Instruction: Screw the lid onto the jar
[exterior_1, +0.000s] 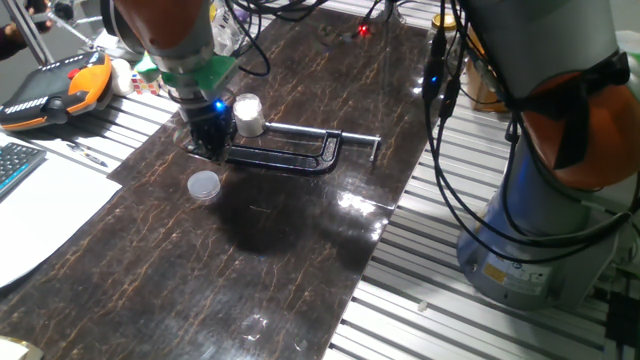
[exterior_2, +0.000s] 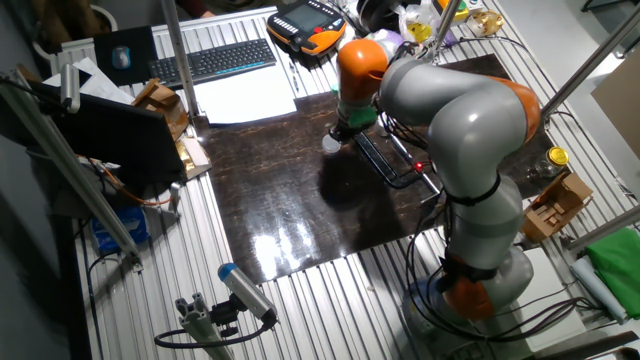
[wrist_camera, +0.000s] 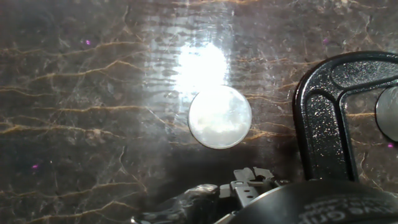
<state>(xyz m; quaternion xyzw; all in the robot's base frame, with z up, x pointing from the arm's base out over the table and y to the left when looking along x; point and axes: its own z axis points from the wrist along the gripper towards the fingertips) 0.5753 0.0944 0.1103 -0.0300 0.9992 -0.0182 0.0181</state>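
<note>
Pincer (exterior_1: 208, 148): grip state unclear | lid (wrist_camera: 220, 117): flat on table, face up; jar (exterior_1: 247, 114): upright beside clamp (exterior_1: 290, 152)

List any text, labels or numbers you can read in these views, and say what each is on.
No text is readable in any view.
The lid, jar and black C-clamp show no markings.
The keyboard keys and teach pendant are too small and blurred to read.

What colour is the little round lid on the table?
The lid is pale, see-through greyish white. The hand view shows it best.
</note>
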